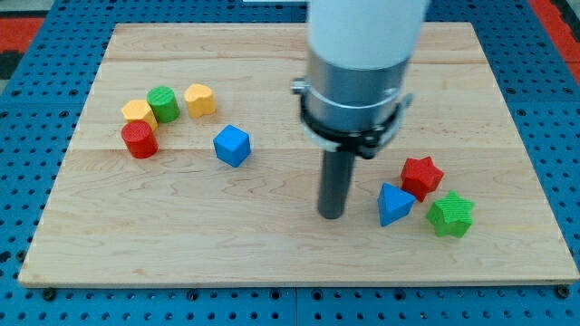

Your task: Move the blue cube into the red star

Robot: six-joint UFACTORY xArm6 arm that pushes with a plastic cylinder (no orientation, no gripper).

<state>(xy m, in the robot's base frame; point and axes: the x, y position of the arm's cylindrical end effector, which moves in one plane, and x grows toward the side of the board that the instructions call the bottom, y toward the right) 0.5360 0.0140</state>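
Note:
The blue cube (pixel 231 145) sits left of the board's centre. The red star (pixel 421 176) lies at the view's right, touching a blue triangular block (pixel 394 204) below and left of it. My tip (pixel 332 215) rests on the board between them, well to the right of and below the blue cube, and a short way left of the blue triangular block. The rod hangs from a wide grey and white arm body (pixel 358 63).
A green star (pixel 450 215) lies just right of the blue triangular block. At the view's left stand a red cylinder (pixel 140 139), a green cylinder (pixel 164 104), and two yellow blocks (pixel 138 111) (pixel 199 100). The wooden board (pixel 290 254) rests on a blue pegboard.

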